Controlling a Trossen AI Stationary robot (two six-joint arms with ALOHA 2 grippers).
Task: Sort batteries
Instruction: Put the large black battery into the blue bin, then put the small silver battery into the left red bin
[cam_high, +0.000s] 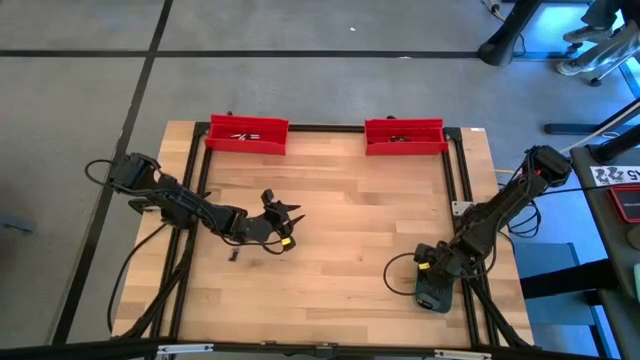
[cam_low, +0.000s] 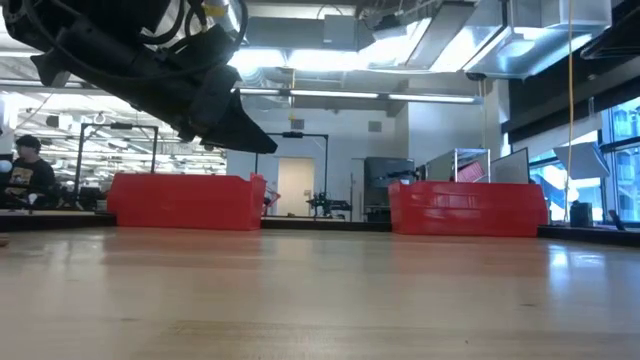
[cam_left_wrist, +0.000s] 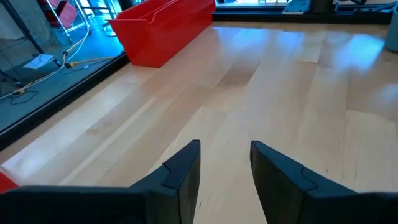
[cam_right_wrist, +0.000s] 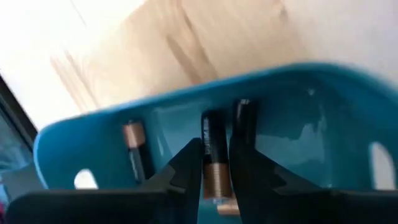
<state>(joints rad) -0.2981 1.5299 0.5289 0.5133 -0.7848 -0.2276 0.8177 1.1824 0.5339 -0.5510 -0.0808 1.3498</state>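
The grey-blue case lies near the table's front right corner. In the right wrist view it holds several dark batteries with copper ends, among them one to the side and one farther in. My right gripper is down in the case, shut on one battery. My left gripper hovers open and empty over the table's left middle, and shows in its wrist view. A small dark thing, perhaps a battery, lies on the table near it. My right gripper pinches a battery between its two fingers, which lie on the two long sides of its body near the copper end. The fingers come from above and lie along the battery. Whether the battery is clear of the case floor does not show.
Two red bins stand at the table's far edge, one left and one right, the right one with small dark things inside. Bare wood lies between the arms. A black frame rail runs along the table's right side. A person sits beyond the table.
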